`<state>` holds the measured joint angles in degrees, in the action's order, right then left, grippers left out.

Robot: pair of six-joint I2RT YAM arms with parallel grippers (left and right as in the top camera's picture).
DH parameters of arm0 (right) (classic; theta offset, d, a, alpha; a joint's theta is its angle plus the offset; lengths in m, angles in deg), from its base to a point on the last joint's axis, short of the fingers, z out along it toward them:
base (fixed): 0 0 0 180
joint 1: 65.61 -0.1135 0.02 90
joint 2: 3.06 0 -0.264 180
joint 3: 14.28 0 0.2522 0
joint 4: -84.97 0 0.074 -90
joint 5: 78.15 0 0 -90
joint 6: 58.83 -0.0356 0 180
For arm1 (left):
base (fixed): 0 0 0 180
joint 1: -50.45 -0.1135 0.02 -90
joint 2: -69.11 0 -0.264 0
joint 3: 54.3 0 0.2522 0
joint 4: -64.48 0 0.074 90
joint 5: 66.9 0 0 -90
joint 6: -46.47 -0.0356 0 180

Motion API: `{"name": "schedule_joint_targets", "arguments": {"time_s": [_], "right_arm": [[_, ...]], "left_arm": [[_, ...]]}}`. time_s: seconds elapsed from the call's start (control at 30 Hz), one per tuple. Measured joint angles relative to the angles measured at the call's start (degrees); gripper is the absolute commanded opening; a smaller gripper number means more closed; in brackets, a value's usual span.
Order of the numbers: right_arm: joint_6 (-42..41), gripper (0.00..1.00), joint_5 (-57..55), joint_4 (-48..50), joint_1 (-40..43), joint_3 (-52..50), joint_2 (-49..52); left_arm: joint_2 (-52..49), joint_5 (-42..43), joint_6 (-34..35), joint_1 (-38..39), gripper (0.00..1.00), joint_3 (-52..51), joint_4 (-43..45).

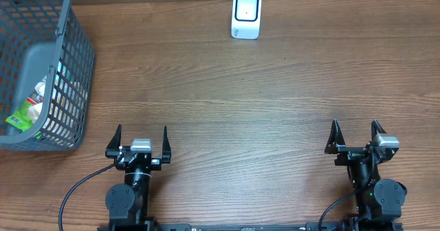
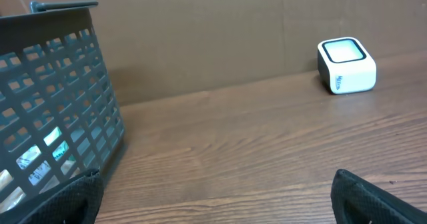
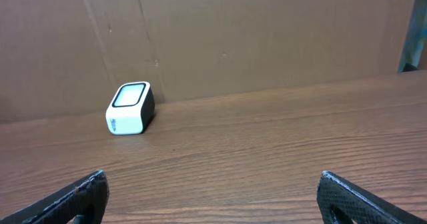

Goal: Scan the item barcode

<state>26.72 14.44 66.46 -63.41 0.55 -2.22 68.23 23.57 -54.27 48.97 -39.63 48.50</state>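
Left tool (image 1: 141,130) and right tool (image 1: 355,126) both spread, empty; scanner (image 1: 246,15) label print too small to read.

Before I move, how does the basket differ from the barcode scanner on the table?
The basket is grey open mesh; the barcode scanner is a solid white block with a dark-framed window. The basket is far larger than the scanner. The basket holds packaged items; the scanner holds nothing. Both stand on the wooden table.
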Motion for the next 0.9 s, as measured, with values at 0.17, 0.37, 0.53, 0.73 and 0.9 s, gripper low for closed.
{"name": "schedule_joint_targets", "arguments": {"time_s": [0.17,0.37,0.53,0.73,0.9], "right_arm": [[-0.02,1.0,1.07,-0.04,0.0,0.07,0.0],[-0.02,1.0,4.42,-2.19,0.0,2.64,0.0],[-0.02,1.0,5.33,-5.16,0.0,7.43,0.0],[-0.04,1.0,5.95,-11.5,0.0,17.14,2.27],[0.02,1.0,6.01,-17.0,0.0,27.02,9.29]], "left_arm": [[0.0,-0.02,0.22,0.0,1.0,2.34,-2.73],[-0.04,-0.98,2.93,0.0,1.0,8.59,-9.14],[-2.67,-1.64,5.03,0.0,1.0,14.84,-10.95],[-12.13,-2.01,7.43,0.0,1.0,23.96,-15.45],[-24.09,-1.99,8.28,0.0,1.0,36.5,-22.71]]}}
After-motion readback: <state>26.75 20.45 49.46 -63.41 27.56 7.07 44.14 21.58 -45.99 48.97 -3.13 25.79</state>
